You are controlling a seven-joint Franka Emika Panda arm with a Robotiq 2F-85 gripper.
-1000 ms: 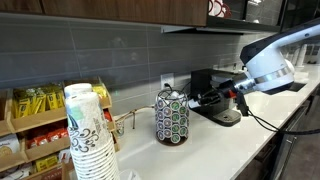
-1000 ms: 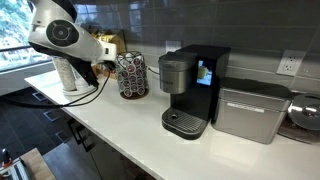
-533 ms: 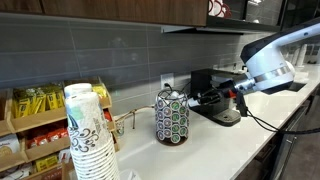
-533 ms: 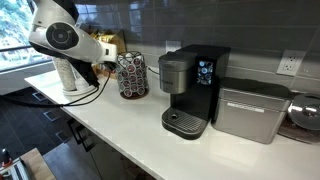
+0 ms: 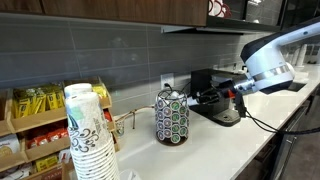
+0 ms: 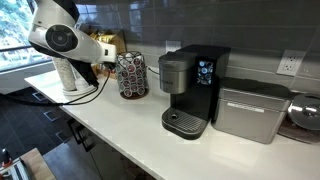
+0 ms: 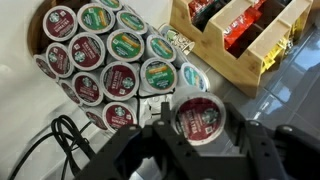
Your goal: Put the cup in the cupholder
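countertop [image 5: 215, 142]; cup [image 7: 203, 116] partly behind end effector [image 7: 203, 136]

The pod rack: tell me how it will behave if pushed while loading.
The rack stands taller than it is wide, so a high push could tip it. Pods fill its sides, probably adding steadying weight. The smooth counter may let it slide under a low push.
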